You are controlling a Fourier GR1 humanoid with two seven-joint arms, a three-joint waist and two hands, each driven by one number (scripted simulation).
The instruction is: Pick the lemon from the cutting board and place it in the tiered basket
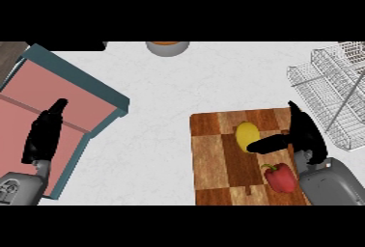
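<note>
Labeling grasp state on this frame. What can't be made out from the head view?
All in the head view:
The lemon: right side hidden by the thumb of the right hand; actual contact cannot be told.
The tiered basket: cut off by the right edge; its tiers overlap and cannot be separated.
The bowl: mostly cut off at the top edge.
The cutting board: lower right corner hidden under the right forearm.

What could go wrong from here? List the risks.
The right hand is open, with only its thumb at the lemon; the round fruit may roll away across the cutting board.
The red pepper lies right beside the forearm and may get nudged.
The wire rim of the tiered basket is close; the lift could clip it.
</note>
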